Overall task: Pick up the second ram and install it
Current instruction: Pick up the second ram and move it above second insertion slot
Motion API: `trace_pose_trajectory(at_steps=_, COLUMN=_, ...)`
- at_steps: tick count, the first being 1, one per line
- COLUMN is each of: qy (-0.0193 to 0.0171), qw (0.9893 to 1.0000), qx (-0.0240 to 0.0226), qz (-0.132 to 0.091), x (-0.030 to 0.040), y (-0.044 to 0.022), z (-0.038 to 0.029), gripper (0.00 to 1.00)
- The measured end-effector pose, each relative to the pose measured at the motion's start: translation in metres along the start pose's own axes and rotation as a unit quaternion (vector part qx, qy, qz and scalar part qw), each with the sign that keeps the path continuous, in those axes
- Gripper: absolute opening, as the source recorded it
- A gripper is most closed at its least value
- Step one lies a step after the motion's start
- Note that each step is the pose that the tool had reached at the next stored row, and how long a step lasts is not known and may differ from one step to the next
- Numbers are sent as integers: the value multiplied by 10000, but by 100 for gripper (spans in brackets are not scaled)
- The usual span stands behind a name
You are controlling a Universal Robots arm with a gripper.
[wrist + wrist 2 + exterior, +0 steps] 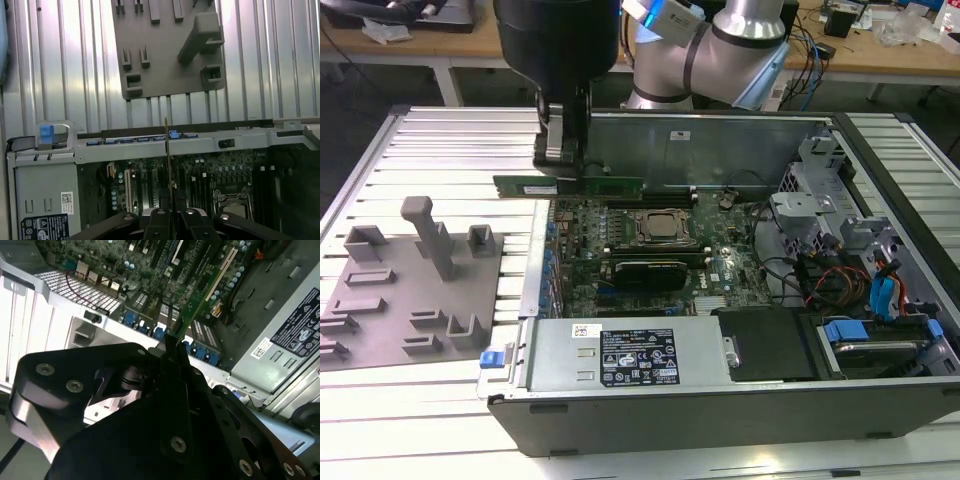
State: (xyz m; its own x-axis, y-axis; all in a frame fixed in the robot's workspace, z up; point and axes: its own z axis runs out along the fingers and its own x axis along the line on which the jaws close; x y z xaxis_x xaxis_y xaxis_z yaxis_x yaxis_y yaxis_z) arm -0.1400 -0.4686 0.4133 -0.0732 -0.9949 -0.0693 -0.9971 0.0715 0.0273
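The second ram [525, 186] is a thin green board held level in the air, over the far edge of the motherboard [650, 250], at the open case's side toward the exterior view's left. My gripper [567, 168] comes down from above and is shut on it near its middle. In the second wrist view the ram [199, 302] sticks out from between the black fingers [170, 347] over the board. In the first wrist view the ram [168, 165] shows edge-on above my gripper [170, 214].
A grey holder fixture [410, 290] with blocks and a post lies on the slatted table at the exterior view's left. Inside the case are the processor socket [660, 228], a black heat sink [645, 272], the power supply [620, 355] and a drive cage with cables [860, 270].
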Motion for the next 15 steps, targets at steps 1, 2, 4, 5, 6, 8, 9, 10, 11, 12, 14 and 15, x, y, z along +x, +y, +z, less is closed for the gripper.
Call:
trace_pose_trajectory(at_steps=1, qy=-2, qw=10000, qx=4, qz=62, x=-4, y=-25, z=7, gripper=14)
trace_pose_trajectory(at_steps=2, qy=-2, qw=10000, qx=5, qz=80, x=-8, y=-43, z=10, gripper=14)
trace_pose_trajectory(at_steps=4, qy=-3, qw=10000, qx=3, qz=94, x=-28, y=-130, z=19, gripper=14)
trace_pose_trajectory(at_steps=5, qy=-2, qw=10000, qx=-2, qz=96, x=-47, y=-189, z=28, gripper=14)
trace_pose_trajectory(at_steps=6, qy=-2, qw=10000, qx=-11, qz=98, x=-82, y=-285, z=42, gripper=14)
trace_pose_trajectory(at_steps=8, qy=-1, qw=9999, qx=-15, qz=99, x=-105, y=-365, z=50, gripper=14)
trace_pose_trajectory(at_steps=9, qy=-1, qw=9999, qx=-17, qz=101, x=-119, y=-422, z=56, gripper=14)
trace_pose_trajectory(at_steps=10, qy=-1, qw=9999, qx=-18, qz=103, x=-128, y=-462, z=59, gripper=14)
trace_pose_trajectory(at_steps=11, qy=-2, qw=9999, qx=-18, qz=105, x=-134, y=-488, z=62, gripper=14)
trace_pose_trajectory(at_steps=12, qy=-2, qw=9999, qx=-19, qz=106, x=-141, y=-519, z=64, gripper=14)
trace_pose_trajectory(at_steps=14, qy=-1, qw=9999, qx=-22, qz=108, x=-152, y=-596, z=74, gripper=14)
trace_pose_trajectory(at_steps=15, qy=0, qw=9999, qx=-32, qz=114, x=-164, y=-677, z=85, gripper=14)
